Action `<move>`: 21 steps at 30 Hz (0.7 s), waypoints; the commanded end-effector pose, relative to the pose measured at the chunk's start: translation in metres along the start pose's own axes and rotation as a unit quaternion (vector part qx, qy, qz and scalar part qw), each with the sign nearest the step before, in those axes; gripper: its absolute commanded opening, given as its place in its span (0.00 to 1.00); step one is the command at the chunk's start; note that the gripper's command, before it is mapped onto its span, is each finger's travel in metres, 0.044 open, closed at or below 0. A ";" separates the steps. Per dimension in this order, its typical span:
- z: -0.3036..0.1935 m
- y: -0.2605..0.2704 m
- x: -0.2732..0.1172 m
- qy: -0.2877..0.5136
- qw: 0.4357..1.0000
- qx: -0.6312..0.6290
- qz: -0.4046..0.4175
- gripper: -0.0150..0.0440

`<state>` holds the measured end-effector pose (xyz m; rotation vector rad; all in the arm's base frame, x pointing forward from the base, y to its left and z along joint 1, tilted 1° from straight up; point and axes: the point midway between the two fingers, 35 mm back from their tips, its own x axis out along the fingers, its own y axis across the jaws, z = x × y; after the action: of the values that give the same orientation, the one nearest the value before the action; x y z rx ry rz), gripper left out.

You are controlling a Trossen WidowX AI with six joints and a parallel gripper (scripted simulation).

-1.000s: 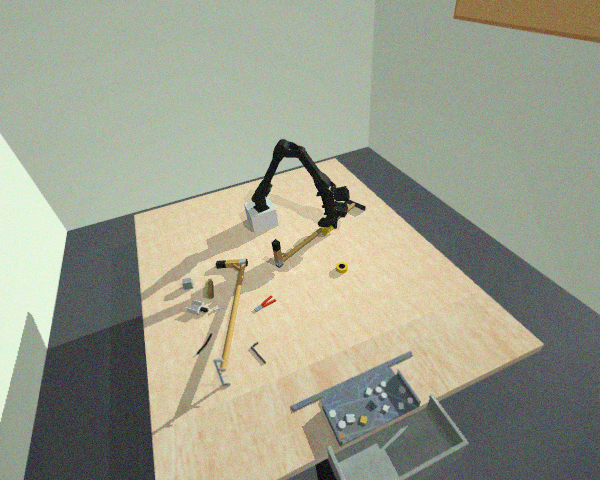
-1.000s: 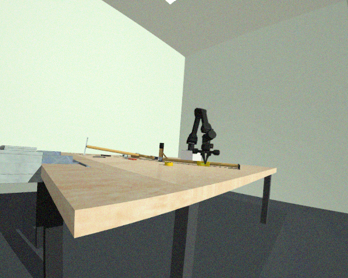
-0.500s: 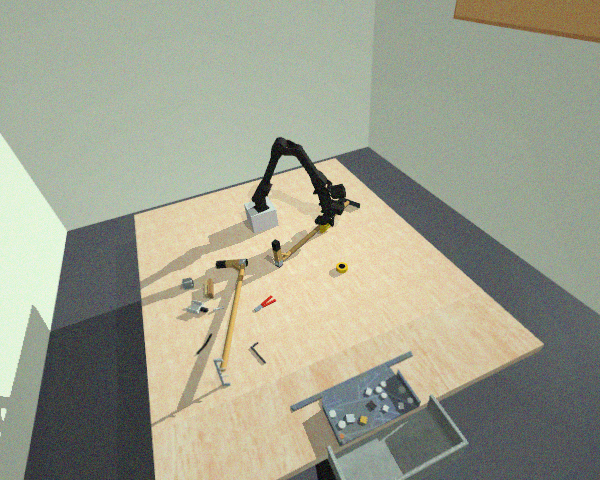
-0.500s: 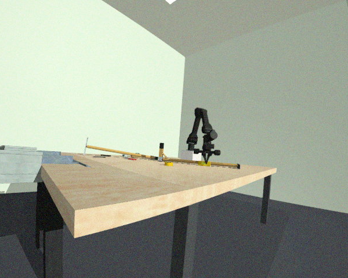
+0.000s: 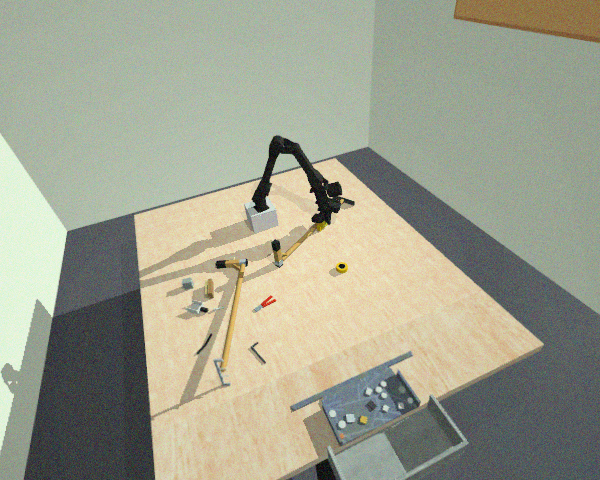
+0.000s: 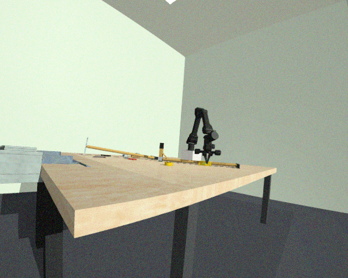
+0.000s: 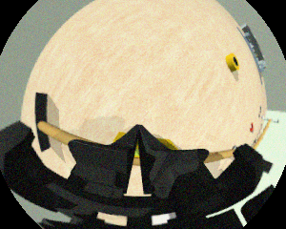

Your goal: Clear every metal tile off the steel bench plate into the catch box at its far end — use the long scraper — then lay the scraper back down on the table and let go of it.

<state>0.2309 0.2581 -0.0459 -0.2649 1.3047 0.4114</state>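
Note:
My gripper (image 5: 320, 223) (image 6: 207, 163) (image 7: 138, 128) is shut on a yellow piece (image 6: 201, 163) on the pole of a long tool (image 5: 299, 242) (image 6: 225, 164) (image 7: 57, 134), its tips low. That tool has a black crosspiece and an upright black-capped grip. Another long-poled tool (image 5: 231, 325) (image 6: 114, 150) has a grey metal end piece, tipped up off the table. I cannot tell for certain which is the scraper. The steel plate (image 5: 336, 395) (image 6: 55, 157) carries several tiles, among them a white tile (image 5: 350, 417) and a yellow tile (image 5: 363, 419). The catch box (image 5: 447, 428) (image 6: 15, 164) adjoins it.
A yellow ring (image 5: 341, 267) (image 6: 168, 164) (image 7: 233, 62) lies on the table between arm and plate. Red-handled pliers (image 5: 263, 303), a black hex key (image 5: 258, 353) and small blocks lie near the second tool. A long grey bar (image 5: 352, 380) borders the plate.

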 end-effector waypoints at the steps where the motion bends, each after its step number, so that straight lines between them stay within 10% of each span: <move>1: -0.015 -0.001 0.002 0.011 1.000 0.000 -0.004 0.25; 21: -0.003 0.006 -0.035 -0.001 1.000 0.000 0.001 0.25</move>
<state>0.2157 0.2540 -0.0256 -0.2665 1.3110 0.4072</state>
